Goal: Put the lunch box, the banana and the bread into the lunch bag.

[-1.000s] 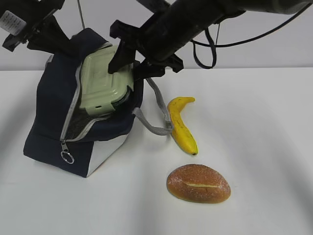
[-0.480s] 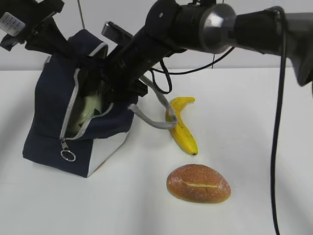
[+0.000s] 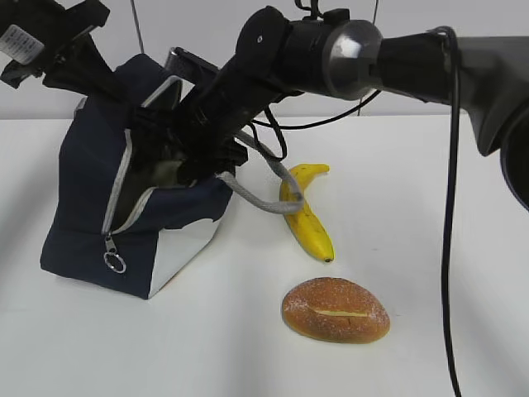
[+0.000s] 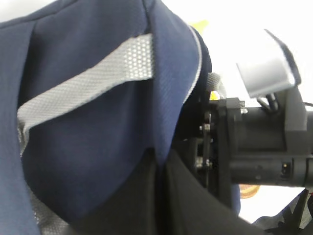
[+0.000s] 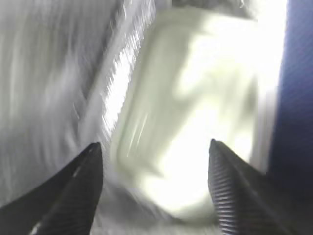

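The navy lunch bag [image 3: 91, 190] stands at the left with its zipper open. My right gripper [image 3: 178, 161] reaches into the opening. In the right wrist view it [image 5: 154, 147] is open, and the pale green lunch box [image 5: 195, 98] lies blurred inside the bag just beyond the fingertips. My left gripper [image 3: 103, 78] is shut on the bag's top edge; the left wrist view shows its jaws [image 4: 161, 169] pinching navy fabric. The banana [image 3: 307, 213] and the bread [image 3: 335, 309] lie on the table to the right of the bag.
A grey loop handle [image 3: 264, 198] hangs from the bag towards the banana. The zipper's metal ring pull [image 3: 114, 264] hangs at the bag's lower front. The white table [image 3: 446, 248] extends to the right. The right arm crosses above the bag.
The lunch box has gone from sticking out of the opening to deep inside the bag. My right gripper has followed it in. The left gripper has kept its hold.
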Tool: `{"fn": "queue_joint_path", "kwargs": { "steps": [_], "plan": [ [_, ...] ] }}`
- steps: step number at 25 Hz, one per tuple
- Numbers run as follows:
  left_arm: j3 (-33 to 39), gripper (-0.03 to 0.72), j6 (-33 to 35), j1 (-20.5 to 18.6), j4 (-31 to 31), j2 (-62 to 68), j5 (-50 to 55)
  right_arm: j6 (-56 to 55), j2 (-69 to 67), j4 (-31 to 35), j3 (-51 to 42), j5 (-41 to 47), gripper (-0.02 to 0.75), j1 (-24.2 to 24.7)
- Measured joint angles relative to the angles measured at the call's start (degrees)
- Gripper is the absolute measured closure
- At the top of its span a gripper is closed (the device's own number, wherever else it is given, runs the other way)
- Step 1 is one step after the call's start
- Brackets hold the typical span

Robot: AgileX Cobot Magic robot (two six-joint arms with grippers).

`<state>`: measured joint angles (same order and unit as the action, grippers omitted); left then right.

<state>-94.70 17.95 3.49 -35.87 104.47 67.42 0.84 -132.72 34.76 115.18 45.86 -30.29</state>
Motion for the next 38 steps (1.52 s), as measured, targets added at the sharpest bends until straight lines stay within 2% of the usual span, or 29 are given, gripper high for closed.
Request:
{"fn": "queue_joint_path", "kwargs": {
  "steps": [9,13,20,24,29,35,38],
  "plan": [
    [0.0,0.691,0.0,0.0,0.1,0.0,0.0,0.1,0.0,-17.1,14.3,22.7,0.228,0.0],
    [0.0,0.691,0.0,0.0,0.2,0.0,0.0,0.1,0.6,-21.2,19.4,24.6,0.227,0.0],
    [0.0,0.691,0.0,0.0,0.2,0.1,0.1,0.1,6.0,-24.2,19.7,25.6,0.227,0.0],
    [0.0,0.691,0.0,0.0,0.2,0.1,0.3,0.1,13.5,-30.8,15.5,25.7,0.227,0.0],
    [0.0,0.691,0.0,0.0,0.2,0.1,0.5,0.1,22.7,-38.7,4.6,25.7,0.227,1.1],
    [0.0,0.691,0.0,0.0,0.2,0.1,2.0,0.0,28.0,-39.5,-11.4,25.8,0.227,7.2],
    [0.0,0.691,0.0,0.0,0.2,0.1,2.2,0.2,28.1,-39.4,-16.3,25.8,0.227,8.5]
  ]
}}
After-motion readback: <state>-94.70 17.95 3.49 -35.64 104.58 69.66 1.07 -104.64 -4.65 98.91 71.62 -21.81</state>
